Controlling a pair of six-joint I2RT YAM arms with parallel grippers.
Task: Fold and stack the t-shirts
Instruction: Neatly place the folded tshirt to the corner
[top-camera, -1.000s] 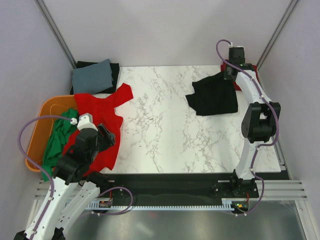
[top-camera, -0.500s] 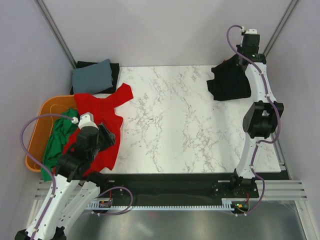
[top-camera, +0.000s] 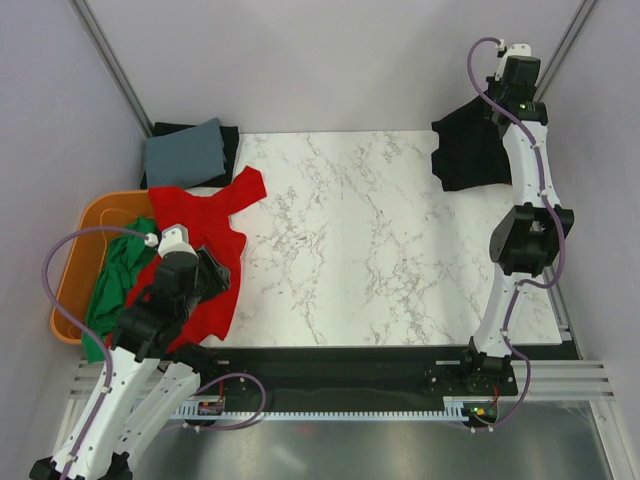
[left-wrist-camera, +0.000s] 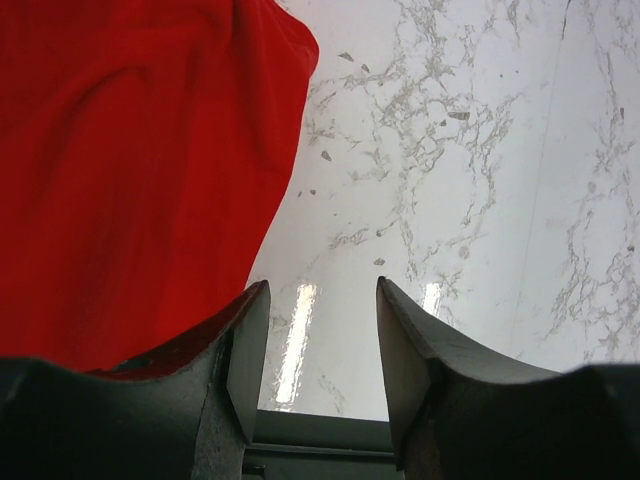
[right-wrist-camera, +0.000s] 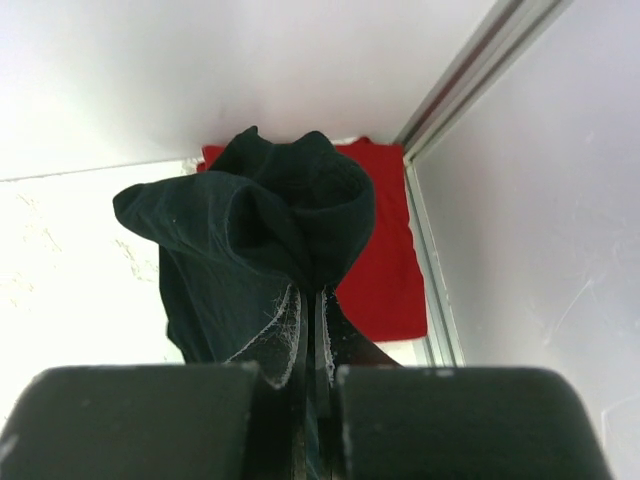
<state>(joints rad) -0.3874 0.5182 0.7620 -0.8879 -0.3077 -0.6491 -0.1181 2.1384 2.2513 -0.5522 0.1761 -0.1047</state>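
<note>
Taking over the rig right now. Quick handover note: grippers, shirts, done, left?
Grippers: left gripper open, empty, low over the table beside the loose red t-shirt. The right gripper is shut on the black t-shirt, which hangs at the far right corner above a flat red shirt.
Others: green t-shirt crumpled in the orange tub; grey-blue t-shirt folded on a black garment, far left.
Done: apparently those folded pieces.
Left: black, loose red, green.
</note>
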